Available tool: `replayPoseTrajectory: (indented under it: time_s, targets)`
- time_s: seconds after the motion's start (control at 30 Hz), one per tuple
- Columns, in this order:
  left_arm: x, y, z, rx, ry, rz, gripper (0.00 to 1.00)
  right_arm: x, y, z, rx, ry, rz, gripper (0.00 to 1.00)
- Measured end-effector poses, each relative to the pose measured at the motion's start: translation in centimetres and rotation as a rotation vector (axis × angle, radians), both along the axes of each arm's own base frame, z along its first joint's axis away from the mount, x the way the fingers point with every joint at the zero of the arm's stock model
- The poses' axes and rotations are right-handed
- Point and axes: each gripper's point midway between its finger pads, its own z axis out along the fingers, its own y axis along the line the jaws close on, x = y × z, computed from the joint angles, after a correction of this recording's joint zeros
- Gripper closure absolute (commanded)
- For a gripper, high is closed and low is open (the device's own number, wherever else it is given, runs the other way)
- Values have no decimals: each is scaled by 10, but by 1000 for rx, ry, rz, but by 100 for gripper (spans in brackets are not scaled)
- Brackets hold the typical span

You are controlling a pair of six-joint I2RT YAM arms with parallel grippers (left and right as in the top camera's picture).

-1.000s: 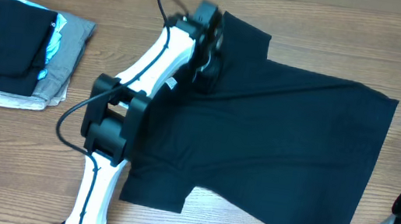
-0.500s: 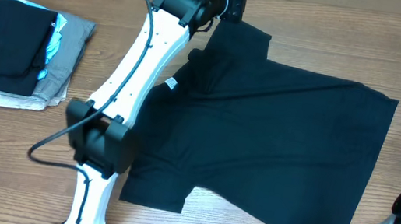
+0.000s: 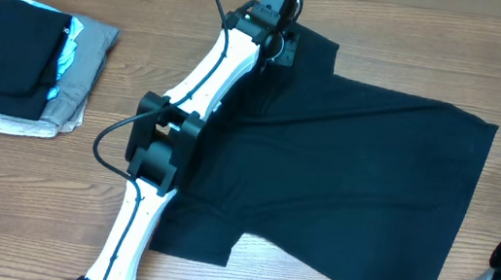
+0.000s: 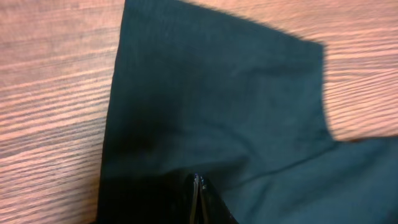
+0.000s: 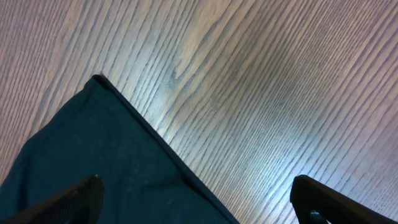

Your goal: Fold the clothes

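**A:** Where is the garment?

**B:** The black short-sleeved T-shirt of soft fabric (image 3: 352,184) lies spread flat on the brown wood-grain table (image 3: 421,46). It sits a little right of the middle and is skewed. The neck end points left and the hem right, with one sleeve far and the other near. No fold has been made in it yet.

**A:** And the tools?

**B:** The left gripper (image 4: 196,186) hovers above the far sleeve (image 3: 308,45), close to the shoulder, with its fingers pressed together tip to tip. The wrist view does not show whether any cloth is caught between them. The right gripper (image 5: 196,186) is spread wide and holds nothing. It hangs over the far right hem corner (image 5: 90,118) and the bare wood beside it.

**A:** How will the shirt handle?

**B:** It looks light and limp. It would likely droop from whatever point lifts it, and drag and bunch on the wood rather than slide cleanly. A single pinch in the middle of a panel would only raise a tent.

**A:** So where should the arms take hold?

**B:** At the edges and corners. That probably means the cuff or shoulder seam of the far sleeve and the hem corner on the right. Pinching both layers together should let an edge carry over straight.

**A:** Anything else nearby?

**B:** A pile of folded garments (image 3: 21,59) sits at the left side of the table, well apart from the shirt. It is grey-beige underneath, with light blue showing and black on top.
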Motion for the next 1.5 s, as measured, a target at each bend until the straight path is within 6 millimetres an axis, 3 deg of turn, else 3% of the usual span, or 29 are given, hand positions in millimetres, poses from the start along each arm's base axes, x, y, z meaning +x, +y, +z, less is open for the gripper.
replayPoseTrajectory:
  time_s: [0.23,0.5,0.9,0.93,1.03,1.27,1.37,1.43,1.5]
  targets:
    - [0,6,-47,53,47,17,96,0,0,0,0,0,0,0]
    - [18,8,-50,68,-27,44,96,0,0,0,0,0,0,0]
    - [77,-14,-52,2,-297,24,96,0,0,0,0,0,0,0]
    - [80,-15,-53,-4,-317,23,93,0,0,0,0,1,-1,0]
    - [90,-18,-51,-23,-372,18,70,0,0,0,0,0,0,0]
    - [91,-20,-41,9,-360,-42,46,0,0,0,0,0,0,0]
    - [90,-6,-28,55,-325,-41,55,0,0,0,-1,0,0,0]
    - [92,6,-8,72,-317,-20,72,0,0,0,1,0,0,0]
    - [89,14,10,83,-303,-5,94,0,0,0,0,0,0,0]
